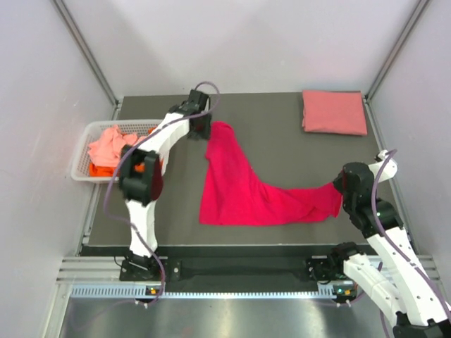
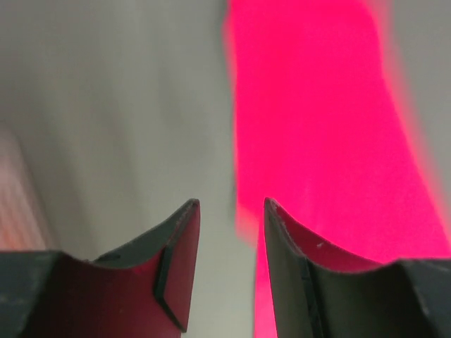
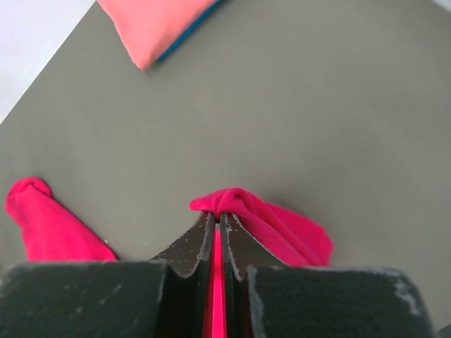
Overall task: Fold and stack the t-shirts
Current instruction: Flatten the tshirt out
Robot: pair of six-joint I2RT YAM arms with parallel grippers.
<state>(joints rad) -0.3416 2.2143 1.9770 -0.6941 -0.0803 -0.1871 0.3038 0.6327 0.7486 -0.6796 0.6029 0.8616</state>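
A: The magenta t-shirt [image 1: 239, 190] is seen spread on the worktop [image 1: 282, 144], bent like an L. One limb is laid far-to-near, the other is stretched off to the right.

B: That right end is pinched in the right gripper [image 3: 217, 215], jaws clamped on a bunched corner, with the arm raised by the worktop's right edge.

A: The far tip is met by the left gripper [image 2: 231, 204]. Its fingers are held apart with nothing between them, and cloth is seen just ahead, to its right.

B: So the left arm, reached far out, is judged nearer for that far corner. A folded salmon t-shirt [image 1: 334, 113] is parked far right, well apart. Pale coral and orange t-shirts [image 1: 109, 144] are heaped in the basket [image 1: 79, 165].
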